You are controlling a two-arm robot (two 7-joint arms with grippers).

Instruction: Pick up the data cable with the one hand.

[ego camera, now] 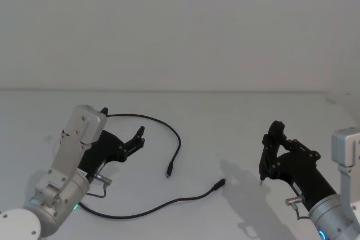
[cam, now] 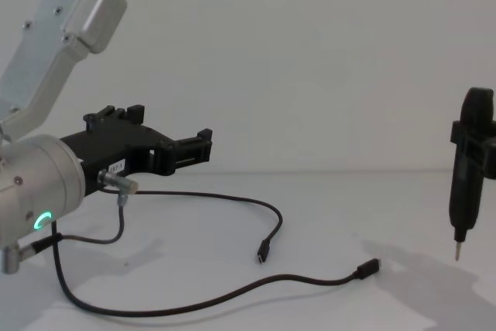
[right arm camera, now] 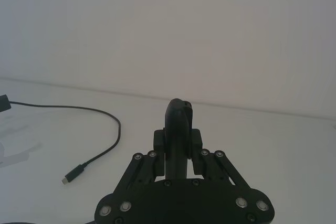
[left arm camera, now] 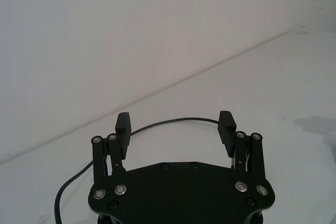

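Observation:
The data cable [ego camera: 179,139] lies loose on the white table, a thin black line curving from under my left arm. One plug [ego camera: 169,171] rests mid-table and the other plug [ego camera: 219,184] a little nearer the right. My left gripper [ego camera: 122,123] hovers open above the cable's left loop with nothing between its fingers. In the left wrist view the cable [left arm camera: 178,120] runs on the table beyond the left gripper [left arm camera: 175,121]. From the chest the left gripper [cam: 172,129] hangs well above the cable [cam: 232,198]. My right gripper [ego camera: 275,139] is shut on a black pen-shaped tool [right arm camera: 178,119].
The pen-shaped tool [cam: 465,168] points its thin tip down just above the table at the right. A short grey lead with a silver plug [cam: 120,184] hangs from my left wrist. A white wall closes the table's far edge.

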